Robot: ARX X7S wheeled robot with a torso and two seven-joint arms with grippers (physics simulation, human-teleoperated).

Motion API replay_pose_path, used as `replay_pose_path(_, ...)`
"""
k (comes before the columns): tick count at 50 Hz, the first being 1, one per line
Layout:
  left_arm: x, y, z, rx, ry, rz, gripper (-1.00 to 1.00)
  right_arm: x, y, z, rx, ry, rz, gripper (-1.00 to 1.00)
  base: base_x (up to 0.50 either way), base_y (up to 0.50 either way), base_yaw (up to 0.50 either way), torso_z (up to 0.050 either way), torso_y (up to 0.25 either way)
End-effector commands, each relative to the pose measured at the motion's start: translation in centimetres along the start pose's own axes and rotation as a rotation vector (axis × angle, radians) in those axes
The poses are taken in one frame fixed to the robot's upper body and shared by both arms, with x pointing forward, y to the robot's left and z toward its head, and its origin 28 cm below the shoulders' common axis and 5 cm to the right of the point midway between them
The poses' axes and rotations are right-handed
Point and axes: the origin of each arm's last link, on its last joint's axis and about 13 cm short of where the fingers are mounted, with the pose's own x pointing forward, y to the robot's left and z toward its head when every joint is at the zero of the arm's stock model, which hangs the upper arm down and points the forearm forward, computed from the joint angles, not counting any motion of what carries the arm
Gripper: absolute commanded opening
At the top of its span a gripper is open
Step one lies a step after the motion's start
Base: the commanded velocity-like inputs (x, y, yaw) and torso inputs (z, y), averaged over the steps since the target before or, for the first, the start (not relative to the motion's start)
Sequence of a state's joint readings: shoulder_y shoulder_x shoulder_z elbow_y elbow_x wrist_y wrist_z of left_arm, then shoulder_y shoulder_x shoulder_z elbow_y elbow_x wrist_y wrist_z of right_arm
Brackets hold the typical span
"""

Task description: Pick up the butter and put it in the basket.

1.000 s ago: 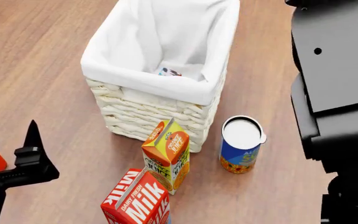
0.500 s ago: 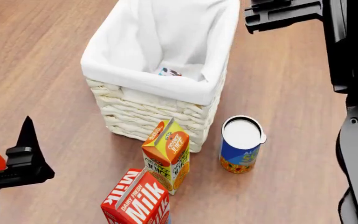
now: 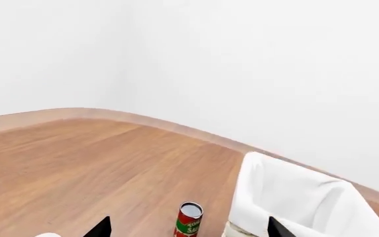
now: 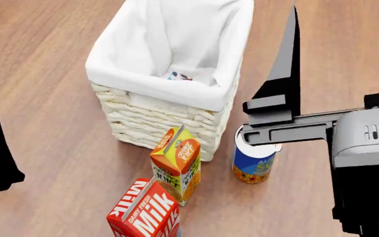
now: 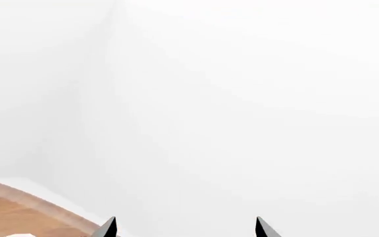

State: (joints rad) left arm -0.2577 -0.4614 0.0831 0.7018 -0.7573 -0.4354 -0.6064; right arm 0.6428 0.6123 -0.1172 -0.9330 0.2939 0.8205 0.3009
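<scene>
Butter isn't visible in any current view, so its bearing from the jaws and its long axis can't be read. The only candidate is a small printed item on the liner at the bottom of the basket (image 4: 176, 106), too small to identify; can't tell whether it's the butter. Left gripper (image 3: 188, 228): two black fingertips at the bottom edge of the left wrist view, spread well apart, nothing between them; it looks across the wood floor at a red-green tomato sauce can (image 3: 189, 225) with a silver lid standing just beside the basket's white cloth corner. In the head view only a dark wedge of it shows at the left edge. Right gripper (image 5: 185, 228): tips spread wide and empty, camera aimed at a blank white wall; in the head view one long black finger rises at right centre, over the blue can (image 4: 253, 163). Which arm is nearer: can't judge without the target. Basket is coarse off-white wicker with a soft folded liner. Rigid cartons below it: orange juice carton (image 4: 176, 163) and red milk carton (image 4: 144, 210), sharp-edged, upright.
</scene>
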Motion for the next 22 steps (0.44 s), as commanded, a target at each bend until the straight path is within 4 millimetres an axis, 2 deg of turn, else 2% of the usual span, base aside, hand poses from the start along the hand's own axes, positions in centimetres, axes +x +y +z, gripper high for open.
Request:
replay_pose_path(1,-1.2,0.5,2.8,-0.074,-0.118,-0.016,1.0,-4.0,1.4,0.4,-0.031,-0.016,0.026,1.0,0.0,0.0,0.0,0.0,0.0)
replay_pose_path(15,-2.3,1.4,5.2,-0.129,-0.215,-0.029,1.0,-6.7,2.6,0.5,-0.108,-0.023,-0.01,1.0,0.0,0.0,0.0,0.0,0.0)
replay_pose_path(17,-2.5,1.5,5.6,-0.129,-0.252,-0.027,1.0,-6.6,2.9,0.9,-0.116,-0.063,-0.041,1.0,0.0,0.0,0.0,0.0,0.0)
replay_pose_path(22,-2.8,1.8,6.0,-0.117,-0.307,-0.018,1.0,-7.9,2.7,0.2,-0.153,-0.032,-0.01,1.0,0.0,0.0,0.0,0.0,0.0)
